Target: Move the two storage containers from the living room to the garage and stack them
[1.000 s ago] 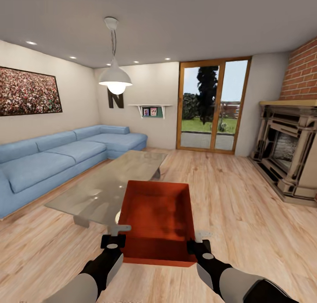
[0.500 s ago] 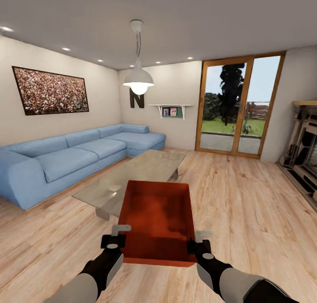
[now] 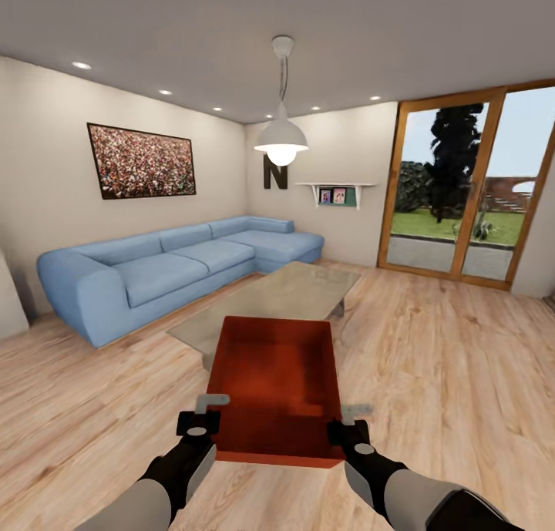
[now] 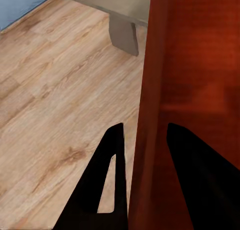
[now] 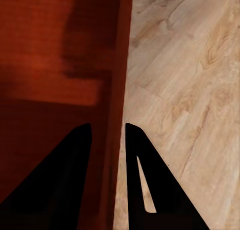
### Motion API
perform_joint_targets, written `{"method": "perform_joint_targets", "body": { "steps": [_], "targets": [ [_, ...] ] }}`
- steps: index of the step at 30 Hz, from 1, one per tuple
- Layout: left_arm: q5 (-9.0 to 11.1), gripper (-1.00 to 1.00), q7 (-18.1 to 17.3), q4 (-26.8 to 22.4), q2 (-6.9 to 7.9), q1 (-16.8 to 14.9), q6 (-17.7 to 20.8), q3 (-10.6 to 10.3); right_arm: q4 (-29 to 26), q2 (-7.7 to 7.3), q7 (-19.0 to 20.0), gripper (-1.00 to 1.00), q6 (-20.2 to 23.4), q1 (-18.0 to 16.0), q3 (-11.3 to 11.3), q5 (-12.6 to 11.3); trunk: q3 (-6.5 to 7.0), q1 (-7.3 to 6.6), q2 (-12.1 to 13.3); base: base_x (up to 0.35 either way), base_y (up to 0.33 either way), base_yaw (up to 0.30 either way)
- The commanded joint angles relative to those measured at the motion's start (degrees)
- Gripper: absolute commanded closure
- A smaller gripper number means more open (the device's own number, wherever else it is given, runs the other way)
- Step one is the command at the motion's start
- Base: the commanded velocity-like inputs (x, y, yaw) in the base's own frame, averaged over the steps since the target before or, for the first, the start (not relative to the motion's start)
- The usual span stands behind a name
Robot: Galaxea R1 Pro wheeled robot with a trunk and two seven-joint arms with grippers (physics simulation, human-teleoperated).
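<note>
Both grippers carry one orange-red storage container [image 3: 276, 388] in front of the robot above the wood plank floor [image 3: 432, 361]: the left gripper [image 4: 142, 155] has its fingers [image 4: 112, 165] pinched on the bin's left wall, and the right gripper [image 5: 107, 155] has its fingers [image 5: 135, 160] pinched on the right wall. The hold is only on thin smooth rims, so I judge a sharp turn or uneven arm motion could let the bin slip or tilt out. The glass coffee surface [image 3: 293, 292] lies just beyond the bin, a likely snag while driving; farther left a blue sofa [image 3: 177, 265], far right wood-framed glass doors [image 3: 462, 188].
</note>
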Motion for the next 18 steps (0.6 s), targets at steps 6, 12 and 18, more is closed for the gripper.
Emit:
{"method": "perform_joint_targets", "body": {
  "steps": [6, 12, 18],
  "targets": [
    [5.1, 1.00, 0.3, 0.2, -0.55, -0.1, 0.4, 0.4, -0.1, 0.01, -2.3, 1.00, -1.3, 0.0, 0.8, -0.5, -0.25, -0.01, 0.0, 0.000, 0.000, 0.300],
    [5.1, 1.00, 0.3, 0.1, -0.55, -0.1, 0.4, 0.4, -0.1, 0.02, -2.3, 1.00, -1.3, 0.0, 0.8, -0.5, -0.47, -0.01, 0.0, 0.000, 0.000, 0.300],
    [5.1, 1.00, 0.3, 0.1, -0.57, -0.1, 0.4, 0.4, -0.1, 0.05, -2.3, 1.00, -1.3, 0.0, 0.8, -0.4, -0.54, -0.01, 0.0, 0.000, 0.000, 0.300]
  ]
}}
